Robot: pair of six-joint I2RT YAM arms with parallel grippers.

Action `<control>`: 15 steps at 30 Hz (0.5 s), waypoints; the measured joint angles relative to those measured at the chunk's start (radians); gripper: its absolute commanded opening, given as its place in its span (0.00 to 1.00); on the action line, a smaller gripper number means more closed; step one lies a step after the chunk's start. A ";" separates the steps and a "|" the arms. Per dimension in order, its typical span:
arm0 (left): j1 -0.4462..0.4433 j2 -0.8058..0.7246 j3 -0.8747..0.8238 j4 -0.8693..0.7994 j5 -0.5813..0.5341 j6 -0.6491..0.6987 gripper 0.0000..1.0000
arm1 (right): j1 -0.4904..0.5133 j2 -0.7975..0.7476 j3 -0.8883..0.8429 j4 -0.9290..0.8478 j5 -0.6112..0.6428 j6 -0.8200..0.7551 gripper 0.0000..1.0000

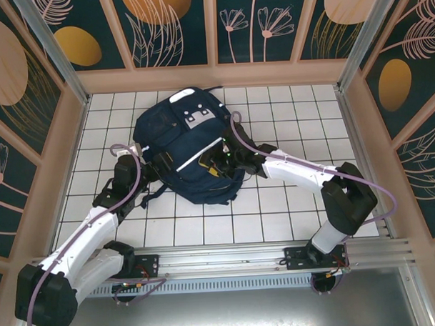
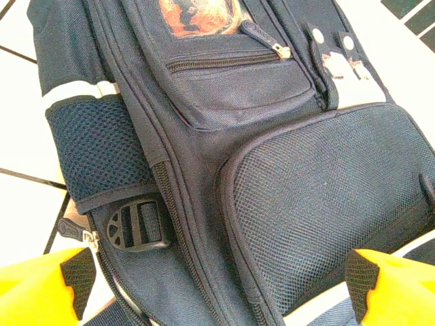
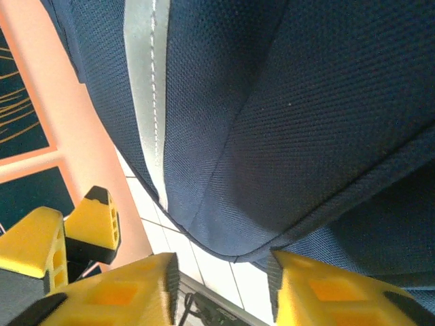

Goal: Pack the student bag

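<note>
The left gripper (image 2: 221,280) hung wide open over the front mesh pocket of the large navy-blue fabric backpack (image 1: 188,135). The right gripper (image 3: 221,275), its yellow fingers (image 3: 129,288) partly spread and gripping nothing, sat over the backpack's near right part. The backpack lay flat mid-way across the white tiled table (image 1: 290,210).

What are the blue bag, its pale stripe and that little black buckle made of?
The student bag looks like woven navy synthetic fabric, matte, with visible weave. The pale stripe seems glossy stitched reflective tape. The black buckle looks like moulded plastic, slightly shiny.
</note>
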 measured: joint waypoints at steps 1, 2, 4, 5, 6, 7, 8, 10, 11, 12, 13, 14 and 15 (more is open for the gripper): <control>0.000 0.000 0.001 -0.002 0.000 0.000 0.95 | 0.000 0.000 0.000 0.003 0.003 0.002 0.49; 0.000 0.000 0.001 -0.003 0.000 0.000 0.96 | 0.000 0.001 0.000 0.004 0.008 0.004 0.49; 0.000 0.000 0.001 -0.005 0.001 0.000 0.96 | 0.000 0.010 0.000 0.011 0.012 0.010 0.50; 0.000 0.000 0.001 -0.005 0.001 0.000 0.96 | 0.000 0.018 0.000 0.014 0.014 0.013 0.51; 0.000 0.000 0.001 -0.005 0.001 0.000 0.96 | 0.000 0.027 0.000 0.015 0.015 0.015 0.51; 0.000 0.000 0.001 -0.005 0.001 0.000 0.96 | 0.000 0.040 0.000 0.016 0.016 0.018 0.52; 0.000 0.000 0.001 -0.005 0.001 0.000 0.96 | 0.001 0.049 0.000 0.016 0.019 0.019 0.52; 0.000 0.000 0.001 -0.005 0.001 0.000 0.96 | 0.004 0.061 0.000 0.015 0.029 0.021 0.54; 0.000 0.000 0.001 -0.005 0.001 0.001 0.96 | 0.006 0.061 0.000 0.014 0.037 0.023 0.56; 0.000 -0.001 0.001 -0.005 0.001 0.003 0.96 | 0.010 0.060 0.000 0.014 0.047 0.023 0.57; 0.000 -0.003 0.001 -0.005 0.001 0.003 0.96 | 0.016 0.058 0.000 0.014 0.060 0.023 0.58; 0.000 -0.005 0.001 -0.005 0.001 0.003 0.96 | 0.022 0.056 -0.001 0.012 0.076 0.023 0.59; 0.000 -0.006 0.001 -0.005 0.001 0.003 0.96 | 0.027 0.052 -0.003 0.012 0.092 0.022 0.60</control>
